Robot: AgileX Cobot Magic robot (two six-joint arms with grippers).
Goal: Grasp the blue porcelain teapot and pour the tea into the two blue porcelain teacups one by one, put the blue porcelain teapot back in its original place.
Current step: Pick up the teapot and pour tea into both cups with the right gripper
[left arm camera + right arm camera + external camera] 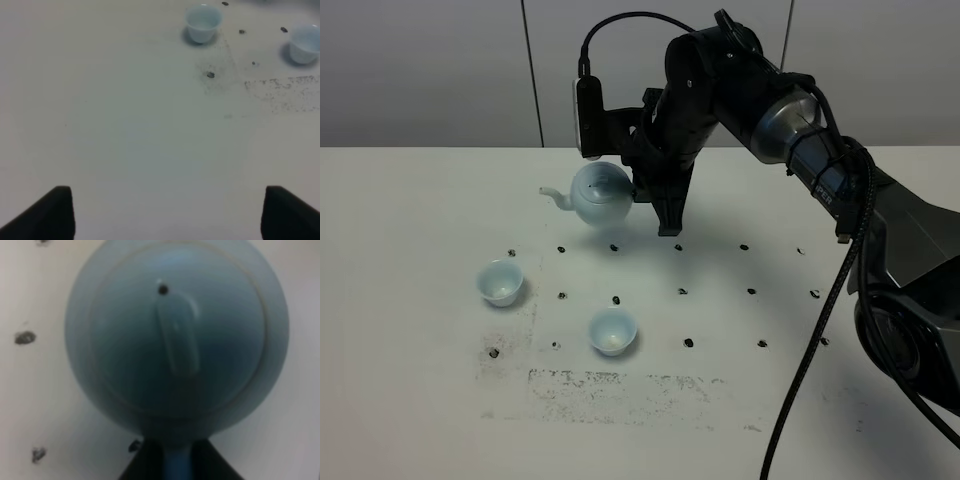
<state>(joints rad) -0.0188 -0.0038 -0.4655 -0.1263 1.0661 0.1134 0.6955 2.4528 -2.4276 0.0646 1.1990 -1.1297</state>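
With right end effector (pixel 176 465) clenched on the handle of the blue porcelain teapot (pixel 600 195), beyond both teacups (pixel 613 331), carry its spout over the teacup nearer it (pixel 501 282) and tip slowly, stopping short of the rim.

White table (pixel 410 410) with two teacups (pixel 501 282) (pixel 613 331)

The left teacup (pixel 501 282) and nearer teacup (pixel 613 331) stand as obstacles on the table (pixel 410 400), apparently with passable room between them
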